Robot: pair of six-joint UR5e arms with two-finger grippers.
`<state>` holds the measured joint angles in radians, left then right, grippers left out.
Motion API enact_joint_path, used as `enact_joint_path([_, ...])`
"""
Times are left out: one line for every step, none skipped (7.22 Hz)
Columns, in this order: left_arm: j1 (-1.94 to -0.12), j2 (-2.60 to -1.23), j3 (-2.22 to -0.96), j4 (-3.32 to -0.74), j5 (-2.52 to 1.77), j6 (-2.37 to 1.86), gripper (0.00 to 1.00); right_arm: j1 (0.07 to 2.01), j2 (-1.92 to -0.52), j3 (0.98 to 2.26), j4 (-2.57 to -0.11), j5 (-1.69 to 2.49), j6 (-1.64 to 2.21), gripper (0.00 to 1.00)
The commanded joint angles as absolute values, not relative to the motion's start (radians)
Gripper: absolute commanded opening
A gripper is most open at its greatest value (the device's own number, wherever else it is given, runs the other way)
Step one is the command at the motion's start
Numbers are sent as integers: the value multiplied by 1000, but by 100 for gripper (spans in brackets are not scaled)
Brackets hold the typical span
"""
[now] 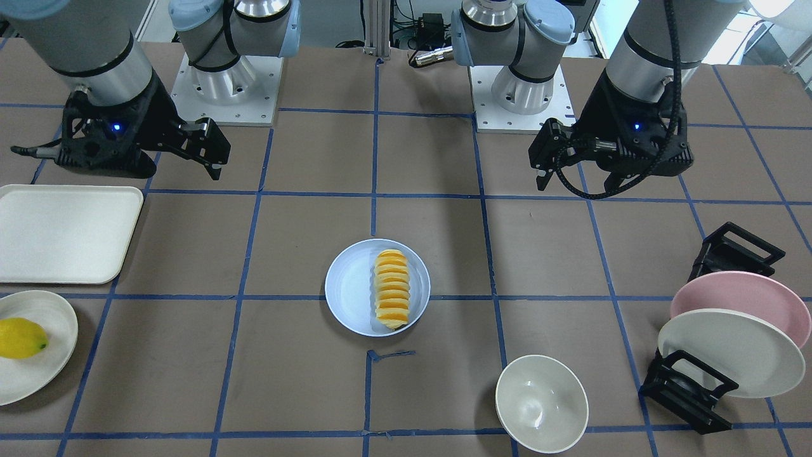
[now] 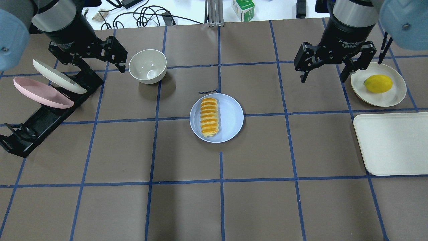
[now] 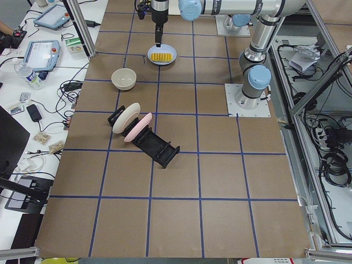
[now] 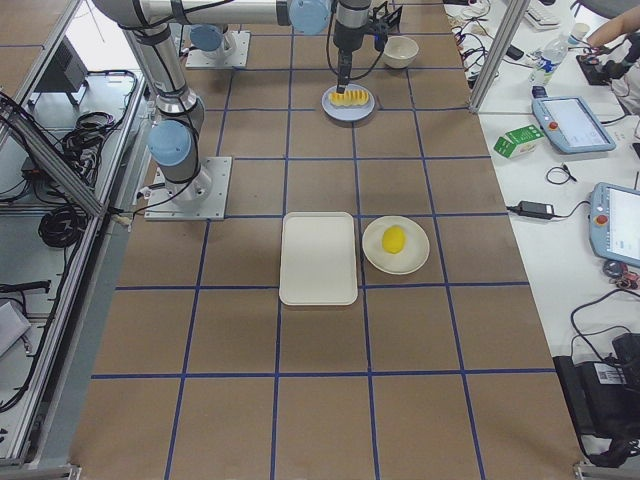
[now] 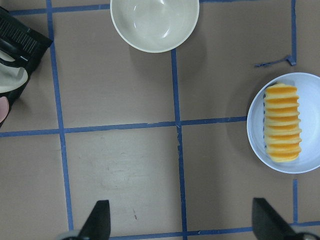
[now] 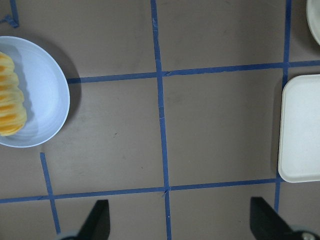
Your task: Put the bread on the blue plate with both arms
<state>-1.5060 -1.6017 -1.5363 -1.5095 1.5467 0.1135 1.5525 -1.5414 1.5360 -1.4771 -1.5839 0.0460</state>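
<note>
The bread (image 2: 209, 116), a ridged yellow-orange loaf, lies on the blue plate (image 2: 232, 117) in the middle of the table, on the half of the plate toward my left arm. Both also show in the front view, the bread (image 1: 392, 289) on the plate (image 1: 349, 289). The left wrist view shows the bread (image 5: 283, 122) and the plate (image 5: 307, 155) at its right edge. My left gripper (image 2: 100, 67) is open and empty, raised beside the bowl. My right gripper (image 2: 322, 80) is open and empty, raised beside the lemon's plate. Neither touches the bread.
A cream bowl (image 2: 147, 66) stands far left of the plate. A black rack (image 2: 46, 113) holds a pink plate (image 2: 40, 93) and a cream plate (image 2: 58, 76). A lemon (image 2: 378, 83) lies on a cream plate, with a cream tray (image 2: 393, 144) next to it.
</note>
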Motion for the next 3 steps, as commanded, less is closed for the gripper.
enact_joint_path([-1505,-1601,-1536,-1509,1546,114,100,1554,-1551,1542,-1476,-1586,49,100])
enact_joint_path([-1505,-1600,-1534,-1509,1546,114,100,1554,-1551,1542,-1476,-1583,49,100])
enact_joint_path([-1503,-1598,-1532,-1509,1546,114,100,1554,-1551,1542,-1476,-1580,45,100])
